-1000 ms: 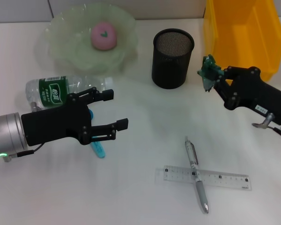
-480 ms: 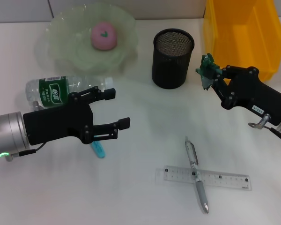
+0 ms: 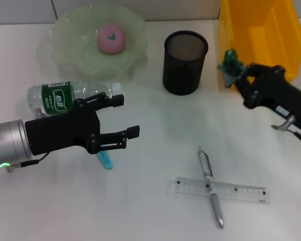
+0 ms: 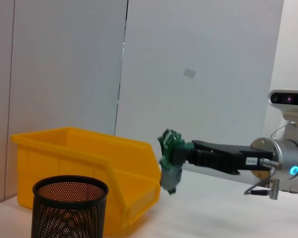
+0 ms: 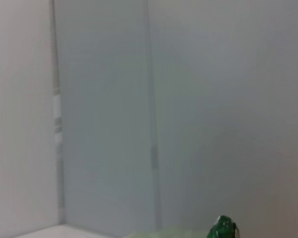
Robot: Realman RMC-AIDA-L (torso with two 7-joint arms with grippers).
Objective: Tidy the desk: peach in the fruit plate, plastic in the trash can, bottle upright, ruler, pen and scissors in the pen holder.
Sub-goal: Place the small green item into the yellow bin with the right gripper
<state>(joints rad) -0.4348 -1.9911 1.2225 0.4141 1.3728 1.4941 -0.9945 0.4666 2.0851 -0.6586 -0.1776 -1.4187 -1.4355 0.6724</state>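
My right gripper [image 3: 237,72] is shut on a crumpled green plastic scrap [image 3: 230,62] and holds it in the air at the near left edge of the yellow trash bin [image 3: 261,35]; the scrap also shows in the left wrist view [image 4: 169,159] and the right wrist view [image 5: 222,229]. My left gripper [image 3: 124,116] is open and empty above the table, over the blue-handled scissors [image 3: 105,158]. A water bottle [image 3: 65,96] lies on its side behind it. The pink peach [image 3: 111,38] sits in the green plate [image 3: 70,40]. A pen [image 3: 210,187] lies across a clear ruler [image 3: 218,190].
The black mesh pen holder [image 3: 185,63] stands between the plate and the bin; it also shows in the left wrist view [image 4: 69,206] in front of the bin [image 4: 89,166]. A grey wall stands behind the table.
My right gripper has carried the green plastic slightly to the right and back, at the bin's edge. The left gripper has barely moved.
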